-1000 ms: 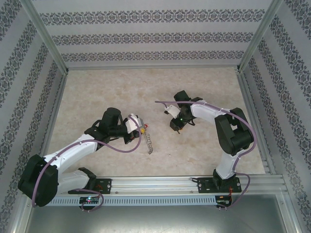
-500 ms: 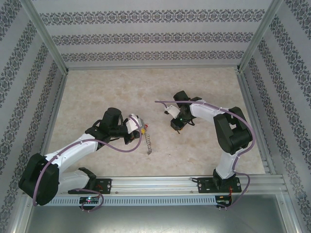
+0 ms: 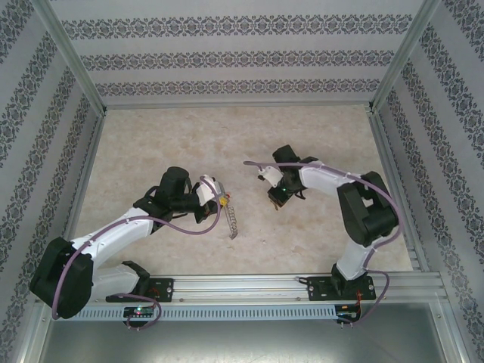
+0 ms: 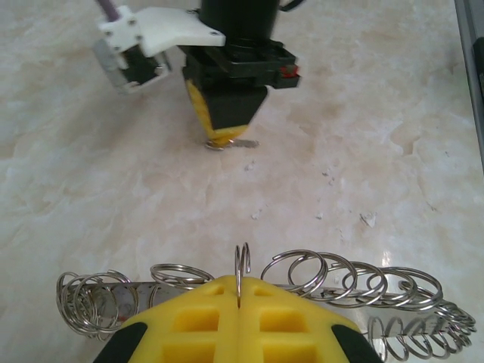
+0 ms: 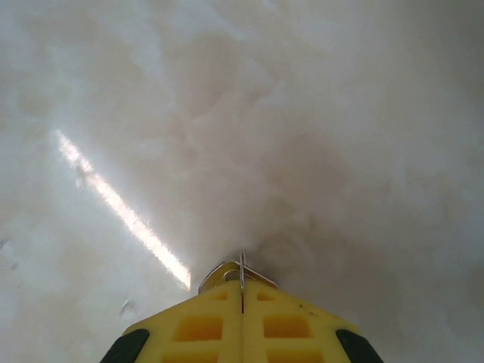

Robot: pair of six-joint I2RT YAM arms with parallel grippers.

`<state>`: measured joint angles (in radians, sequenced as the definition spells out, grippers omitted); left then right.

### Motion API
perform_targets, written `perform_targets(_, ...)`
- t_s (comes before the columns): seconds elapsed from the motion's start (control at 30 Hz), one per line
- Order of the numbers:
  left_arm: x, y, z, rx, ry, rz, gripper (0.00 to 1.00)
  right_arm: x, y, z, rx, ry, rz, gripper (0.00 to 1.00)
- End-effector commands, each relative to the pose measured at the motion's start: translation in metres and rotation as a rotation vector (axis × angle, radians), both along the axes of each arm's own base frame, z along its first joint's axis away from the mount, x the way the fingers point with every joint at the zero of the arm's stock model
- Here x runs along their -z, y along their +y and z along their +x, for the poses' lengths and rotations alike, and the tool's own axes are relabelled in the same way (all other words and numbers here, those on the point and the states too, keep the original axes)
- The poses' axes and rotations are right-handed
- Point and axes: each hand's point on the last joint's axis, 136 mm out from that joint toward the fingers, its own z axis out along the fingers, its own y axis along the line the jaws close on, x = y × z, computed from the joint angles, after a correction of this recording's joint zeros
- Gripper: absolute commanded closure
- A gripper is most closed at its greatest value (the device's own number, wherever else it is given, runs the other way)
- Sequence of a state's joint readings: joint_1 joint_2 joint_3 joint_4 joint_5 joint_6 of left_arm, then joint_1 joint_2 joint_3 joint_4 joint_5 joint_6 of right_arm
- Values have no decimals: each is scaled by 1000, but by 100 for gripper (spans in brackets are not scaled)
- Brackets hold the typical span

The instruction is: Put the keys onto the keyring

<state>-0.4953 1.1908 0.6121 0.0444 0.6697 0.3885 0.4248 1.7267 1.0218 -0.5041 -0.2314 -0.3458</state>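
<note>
The keyring (image 4: pixel 340 276) is a silver strip fringed with many small wire loops, lying across the near part of the left wrist view. My left gripper (image 4: pixel 239 291) is shut on one upright loop (image 4: pixel 242 259) of it. From above, the keyring (image 3: pixel 234 221) trails from that gripper (image 3: pixel 221 201) toward the near edge. My right gripper (image 3: pixel 277 201) points down at the table, a short way to the right. Its yellow fingers (image 5: pixel 204 325) are shut on a small metal key (image 5: pixel 219 274), with a thin metal edge pinched in the seam. That key (image 4: pixel 240 144) pokes out under the right gripper (image 4: pixel 224 138).
The marbled tabletop (image 3: pixel 166 144) is ringed by patterned walls (image 3: pixel 227 60) and an aluminium frame. A metal rail (image 3: pixel 249 286) runs along the near edge by the arm bases. A bright streak of light (image 5: pixel 121 208) crosses the table.
My right gripper has closed its fingers onto the key and shifted slightly. The left gripper and the keyring have barely moved.
</note>
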Motion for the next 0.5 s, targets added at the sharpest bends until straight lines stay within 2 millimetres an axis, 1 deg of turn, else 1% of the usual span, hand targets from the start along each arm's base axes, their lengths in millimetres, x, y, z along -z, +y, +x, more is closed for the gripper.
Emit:
perform_targets(0.0, -30, -8, 18, -22, -90, -75, 100, -37, 14, -1, -53, -94, 166, 100)
perform_targets(0.1, -36, -13, 21, -25, -131, -103, 100, -60, 18, -7, -97, -184, 229, 100)
perform_targets(0.27, -41, -25, 24, -8, -194, -58, 100, -99, 26, -21, -169, -306, 335, 100)
perform_targets(0.47, -43, -39, 27, 7, -244, -13, 100, -122, 42, -41, -271, -335, 383, 100)
